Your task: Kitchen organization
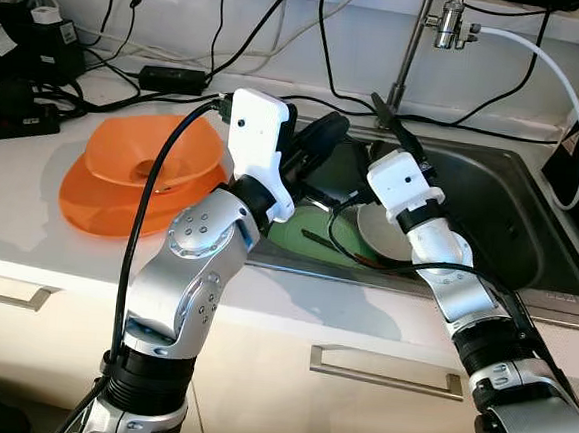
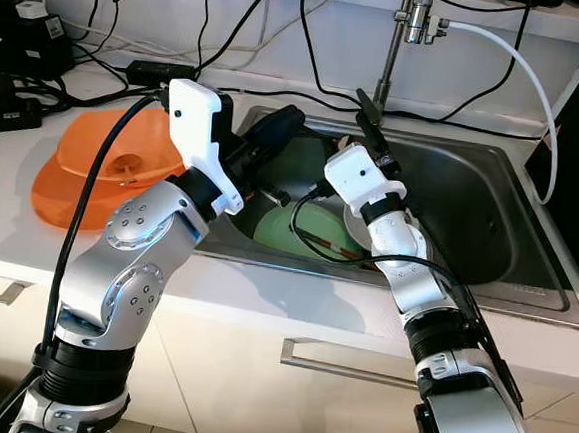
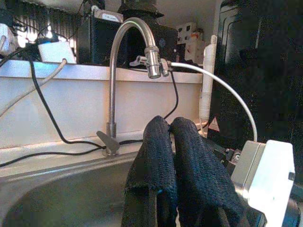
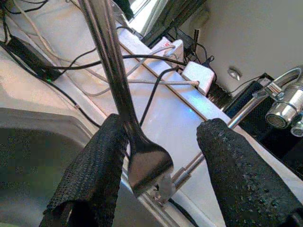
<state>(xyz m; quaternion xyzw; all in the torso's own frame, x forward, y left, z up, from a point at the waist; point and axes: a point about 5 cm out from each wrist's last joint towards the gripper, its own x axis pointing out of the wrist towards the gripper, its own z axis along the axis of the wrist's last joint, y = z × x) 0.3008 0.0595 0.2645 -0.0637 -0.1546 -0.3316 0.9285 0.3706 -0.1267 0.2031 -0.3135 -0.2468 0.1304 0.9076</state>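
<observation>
Both arms fill the lower frame: our left gripper (image 3: 173,156), fingers pressed together, hovers over the sink (image 1: 501,208) at centre. Our right gripper (image 4: 161,156), fingers spread, has a dark spoon (image 4: 142,163) leaning on one finger only. Unclamped, we judge it could slide off onto the green plate (image 2: 289,227) below.

Stainless steel sink (image 2: 489,227) set in a white counter (image 2: 263,295), with an upright tap (image 2: 405,25) at its back rim and a white hose (image 2: 527,70) running off the spout. In the basin: green plate (image 2: 284,226), white bowl (image 2: 354,227). Left gripper (image 2: 277,125) over the basin's left end. Right gripper (image 2: 366,112) raised near the tap base, a dark utensil (image 2: 364,104) standing up at its fingers. Orange bowls (image 2: 103,167) stacked on the counter, left of the sink. Black cables (image 2: 224,31) along the wall.
</observation>
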